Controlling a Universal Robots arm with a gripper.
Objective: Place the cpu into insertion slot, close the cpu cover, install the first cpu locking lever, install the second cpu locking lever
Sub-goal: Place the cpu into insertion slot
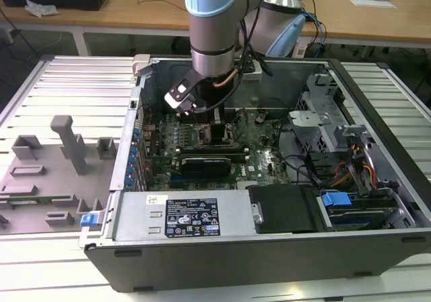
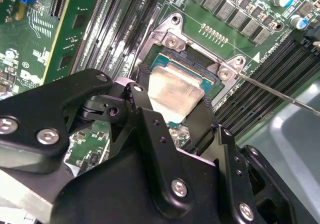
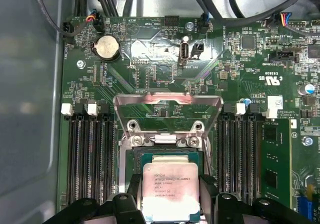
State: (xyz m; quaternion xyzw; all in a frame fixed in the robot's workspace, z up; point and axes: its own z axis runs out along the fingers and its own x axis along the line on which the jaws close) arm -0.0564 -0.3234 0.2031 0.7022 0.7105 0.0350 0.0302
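Step in hand, as I read it: seating the chip (image 3: 171, 186) in the socket (image 2: 171, 34).

- The gripper (image 2: 172, 106) was clamped on the chip. Its black fingers (image 3: 134, 191) pinched two opposite edges, and the silver top faced up.
- The chip sat squarely over the socket, inside the metal frame. I couldn't tell whether it was resting on the contacts or hanging just above them.
- The cover plate (image 3: 167, 100) stood raised on its hinge, just beyond the chip. So nothing was closed or latched yet.
- A thin metal rod (image 2: 280, 95) stuck out free beside the socket (one of the locking levers, I'd guess).

What seating calls for, in my judgement: the chip level and square to the frame, a gentle touch, and no sideways drag across the contacts.

Room to move:
- It was tight at the sides. Rows of memory slots (image 3: 90, 154) flanked the socket, and the fingers sat close inside the frame edges.
- The raised cover plate walled off one side.
- Overhead it was open, and the walls of the computer case (image 1: 269, 248) were well apart from the arm.
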